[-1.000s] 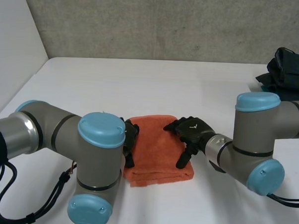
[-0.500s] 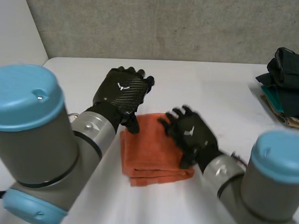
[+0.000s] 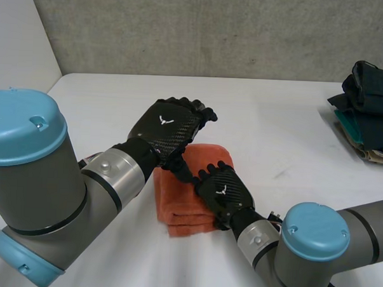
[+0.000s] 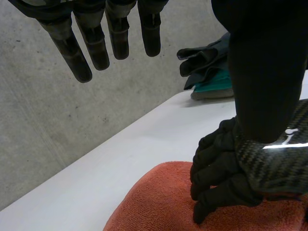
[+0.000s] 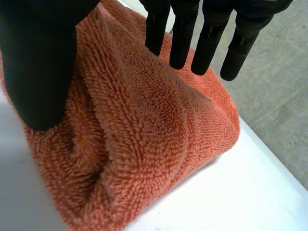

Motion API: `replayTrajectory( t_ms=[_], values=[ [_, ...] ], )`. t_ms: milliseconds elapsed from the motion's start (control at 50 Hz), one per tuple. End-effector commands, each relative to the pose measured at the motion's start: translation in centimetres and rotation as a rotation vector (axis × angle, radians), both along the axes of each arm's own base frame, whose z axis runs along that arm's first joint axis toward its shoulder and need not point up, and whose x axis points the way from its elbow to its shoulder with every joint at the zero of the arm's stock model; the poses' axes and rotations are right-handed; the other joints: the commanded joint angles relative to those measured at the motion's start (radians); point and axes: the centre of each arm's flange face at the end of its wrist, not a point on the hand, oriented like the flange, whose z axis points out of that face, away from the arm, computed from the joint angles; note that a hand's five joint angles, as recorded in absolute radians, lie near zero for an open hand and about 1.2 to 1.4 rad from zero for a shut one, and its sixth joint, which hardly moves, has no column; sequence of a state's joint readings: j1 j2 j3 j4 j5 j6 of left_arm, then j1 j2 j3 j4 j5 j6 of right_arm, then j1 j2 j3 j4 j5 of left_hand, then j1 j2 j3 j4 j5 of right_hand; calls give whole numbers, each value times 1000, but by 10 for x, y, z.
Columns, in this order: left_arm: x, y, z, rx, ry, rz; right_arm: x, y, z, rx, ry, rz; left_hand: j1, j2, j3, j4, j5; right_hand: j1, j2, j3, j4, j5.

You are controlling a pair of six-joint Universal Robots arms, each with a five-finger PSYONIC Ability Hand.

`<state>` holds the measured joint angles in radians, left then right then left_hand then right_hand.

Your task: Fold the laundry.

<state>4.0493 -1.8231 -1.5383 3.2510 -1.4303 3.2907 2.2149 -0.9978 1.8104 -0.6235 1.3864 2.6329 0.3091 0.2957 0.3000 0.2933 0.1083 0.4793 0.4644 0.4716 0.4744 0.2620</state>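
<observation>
Left hand hovers above far left corner of orange towel — fingers straight, spread, holding nothing. Right hand palm-down over towel's right side — fingers extended, thumb beside towel edge.

The towel lies on the table: right hand on it, left hand above its far edge, clothes pile well to its right.

Towel orange; left hand, right hand black; table white; clothes pile dark, teal; wall grey.
</observation>
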Motion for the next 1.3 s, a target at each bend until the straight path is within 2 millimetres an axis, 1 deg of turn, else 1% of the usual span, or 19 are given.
replayTrajectory(
  t_ms=[20,60,120,140,160,200,300,400,500,560,660,940,1140,1200,1220,1280,1300],
  values=[
    [0,0,1,-4,2,-2,7,-10,-3,-10,-10,-5,-8,6,2,8,19,119,134,127,124,162],
    [0,0,0,-2,0,1,8,-12,-3,-9,-10,-8,-5,9,5,11,22,157,172,165,162,200],
    [0,1,0,-1,-1,0,9,-15,-1,-13,-13,-8,-5,9,4,11,22,128,143,136,133,171],
    [0,1,-1,-1,-1,-2,9,-14,-1,-10,-13,-9,-5,9,5,11,22,102,117,110,107,145],
    [1,2,-1,-1,-1,-2,8,-14,1,-7,-16,-12,-5,9,5,11,22,-3,12,5,2,40],
    [1,2,-1,0,-2,-2,7,-13,1,10,-14,-16,-5,9,5,11,22,-127,-112,-119,-122,-84],
    [1,2,-1,2,-3,-3,1,-3,0,80,24,-8,-5,9,5,11,22,-233,-218,-225,-228,-190],
    [1,2,-2,3,-3,-5,-1,0,0,90,33,-5,-5,9,5,11,22,-230,-215,-222,-225,-187],
    [1,1,-2,4,-4,-5,1,-4,2,79,23,-5,-5,9,5,11,22,-224,-209,-216,-219,-181],
    [1,1,-3,6,-5,-5,3,-6,-1,81,23,-5,-5,9,5,11,22,-204,-189,-196,-199,-161],
    [1,1,-3,6,-5,-5,8,-13,-6,76,26,-9,-5,9,5,11,22,-142,-127,-134,-137,-99],
    [0,2,-3,7,-6,-9,22,-33,-1,28,-8,-11,-5,9,5,11,22,-42,-27,-34,-37,1],
    [0,6,1,-8,1,-22,31,-38,1,12,-23,-2,-10,3,-1,5,16,-24,-9,-17,-19,18],
    [-1,7,4,-15,6,-35,33,-40,-1,12,-26,-1,-10,3,-1,5,16,72,87,80,77,115],
    [-1,8,5,-17,8,-39,33,-40,-2,13,-24,6,-10,3,-1,5,16,261,276,269,266,304],
    [-2,9,9,-27,17,-53,34,-41,-2,10,-28,7,-10,3,-1,5,16,638,653,645,643,680],
    [-2,9,10,-29,19,-56,34,-42,0,4,-33,4,-10,3,-1,5,16,914,929,922,919,957]
  ],
)
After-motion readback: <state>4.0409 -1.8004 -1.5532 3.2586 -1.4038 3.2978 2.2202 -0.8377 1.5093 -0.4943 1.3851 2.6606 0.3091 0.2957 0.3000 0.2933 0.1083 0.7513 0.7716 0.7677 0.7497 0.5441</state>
